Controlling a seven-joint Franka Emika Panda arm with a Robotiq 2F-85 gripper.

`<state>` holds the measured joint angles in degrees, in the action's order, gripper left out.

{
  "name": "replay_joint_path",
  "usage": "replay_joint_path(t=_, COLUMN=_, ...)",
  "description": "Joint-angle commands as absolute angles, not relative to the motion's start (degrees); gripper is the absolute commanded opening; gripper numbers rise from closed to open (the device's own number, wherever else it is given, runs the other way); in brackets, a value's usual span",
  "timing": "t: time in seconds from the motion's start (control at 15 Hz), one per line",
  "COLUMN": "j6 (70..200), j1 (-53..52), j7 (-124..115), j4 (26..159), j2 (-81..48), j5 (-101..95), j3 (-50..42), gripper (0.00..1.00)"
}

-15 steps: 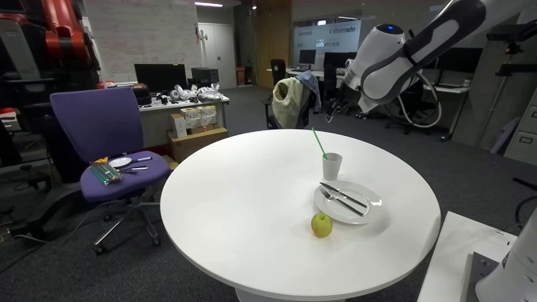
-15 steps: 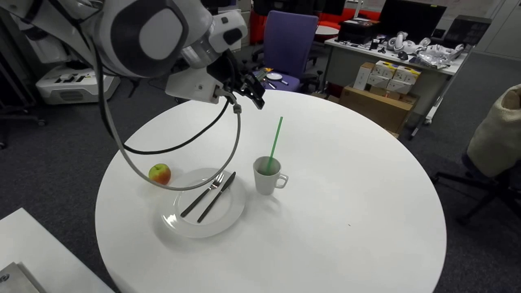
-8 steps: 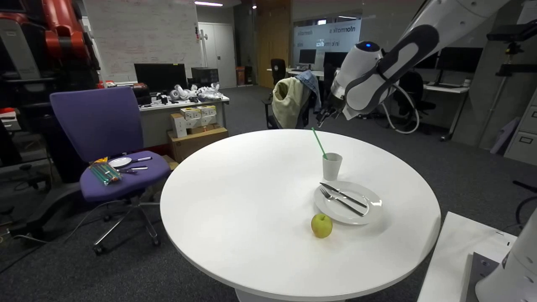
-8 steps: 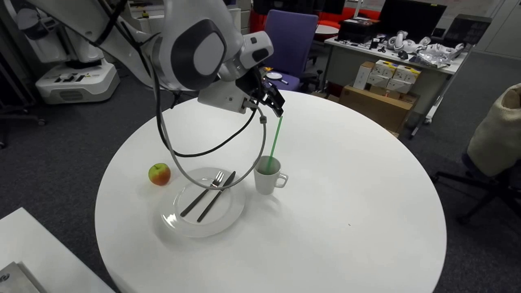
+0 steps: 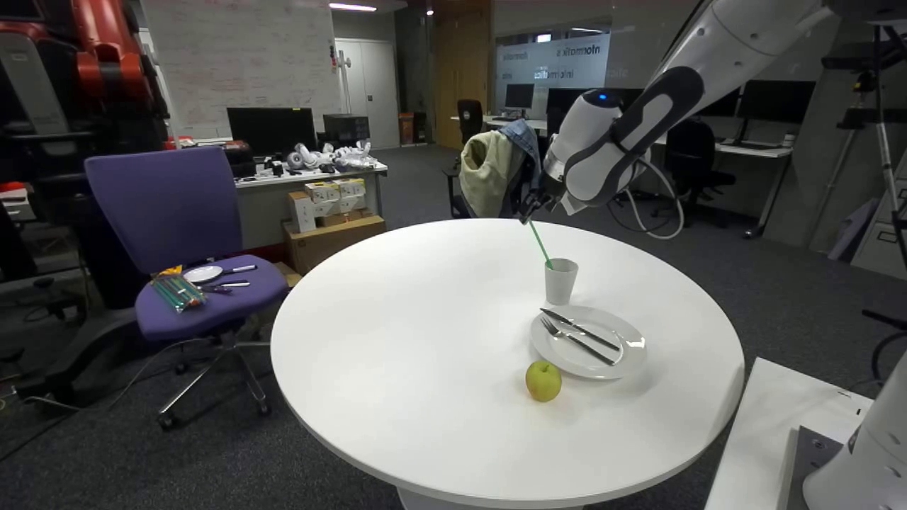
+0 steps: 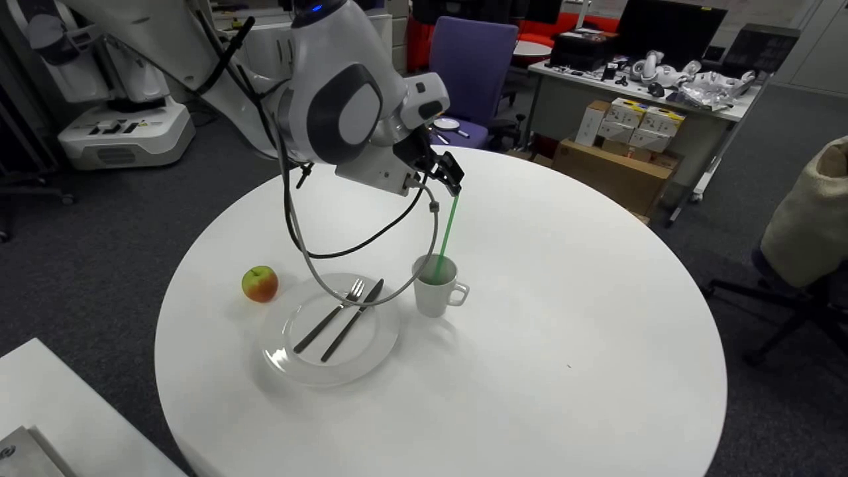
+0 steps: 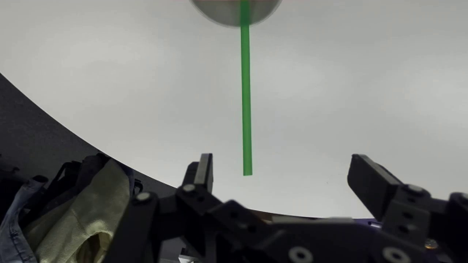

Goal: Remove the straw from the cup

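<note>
End effector (image 7: 281, 172) lower, straw (image 7: 246, 98) thin, green, tilted

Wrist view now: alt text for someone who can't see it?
Open claw with the tip of a green drinking straw showing ungripped between its fingers; the straw sticks out of a cup cropped at the top. White tabletop behind.
</note>
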<state>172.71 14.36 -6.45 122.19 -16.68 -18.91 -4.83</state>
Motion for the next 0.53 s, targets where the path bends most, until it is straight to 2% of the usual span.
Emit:
replay_joint_path(t=0.0, j6=174.75, j1=14.03, j7=-7.28, j4=117.19, j2=-20.65, j5=-19.86, j3=-6.65, gripper=1.00)
replay_joint_path(t=0.47, j6=173.91, j1=12.62, j7=-7.96, j4=111.39, j2=-26.00, j5=-20.08, j3=-9.78, gripper=1.00)
